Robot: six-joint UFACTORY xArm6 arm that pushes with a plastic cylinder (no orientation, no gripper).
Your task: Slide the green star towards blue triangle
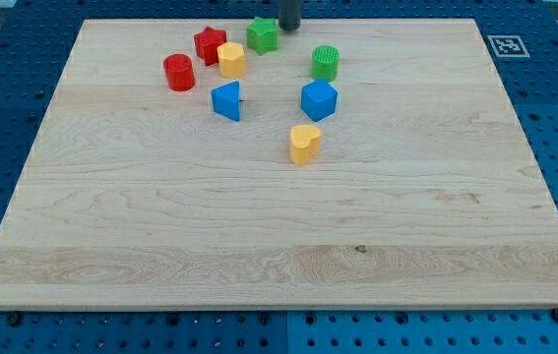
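Observation:
The green star (263, 35) lies near the view's top edge of the wooden board (279, 236). My tip (288, 29) is just to the star's right, close to it or touching it; the rod enters from the view's top. The blue triangle (226, 101) lies below and to the left of the star. The yellow hexagon block (231, 60) stands between the star and the triangle.
A red star (209, 44) and a red cylinder (178, 73) lie left of the green star. A green cylinder (325, 63), a blue cube (318, 100) and a yellow heart block (304, 144) lie to the right and below. A marker tag (503, 44) sits at the board's top right corner.

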